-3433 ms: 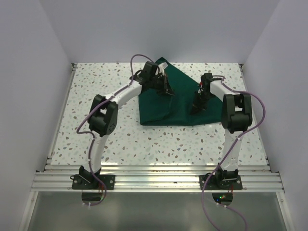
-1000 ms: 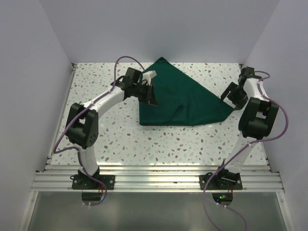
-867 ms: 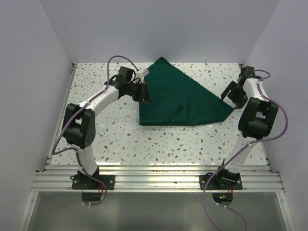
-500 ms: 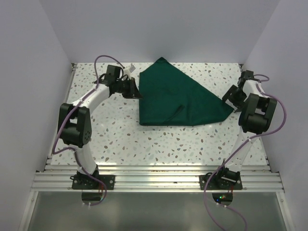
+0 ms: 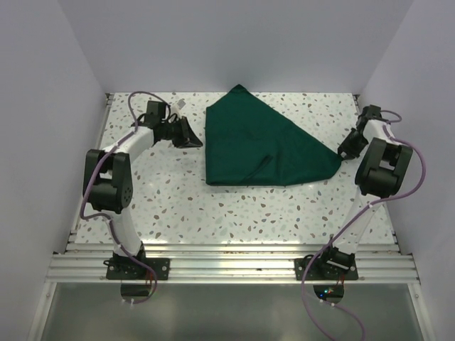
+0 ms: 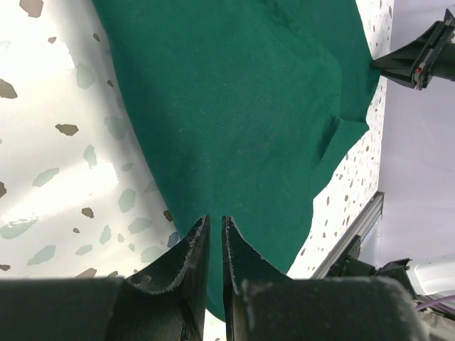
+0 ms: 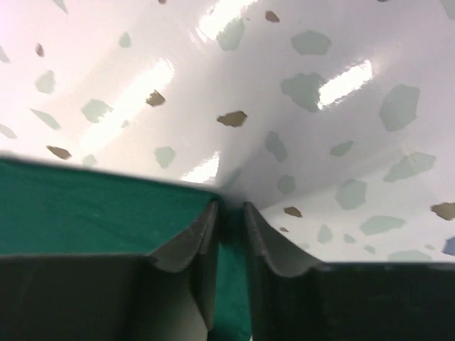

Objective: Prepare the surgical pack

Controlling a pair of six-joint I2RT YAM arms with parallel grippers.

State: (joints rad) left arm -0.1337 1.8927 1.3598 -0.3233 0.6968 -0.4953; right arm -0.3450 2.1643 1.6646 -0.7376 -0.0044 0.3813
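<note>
Left hand [image 6: 215, 222], closed empty, has left the green drape [image 5: 256, 142]; right hand [image 7: 229, 207] now pinches its corner, likely for the next fold.

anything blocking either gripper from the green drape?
Nothing visible. The left gripper sits beside the drape, at its left edge, with only bare table between. The right gripper is at the drape's right corner, cloth between its fingers.

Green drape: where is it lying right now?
Top view: green drape lies far centre-right on the table, left gripper just off its left edge, right gripper at its right corner.
</note>
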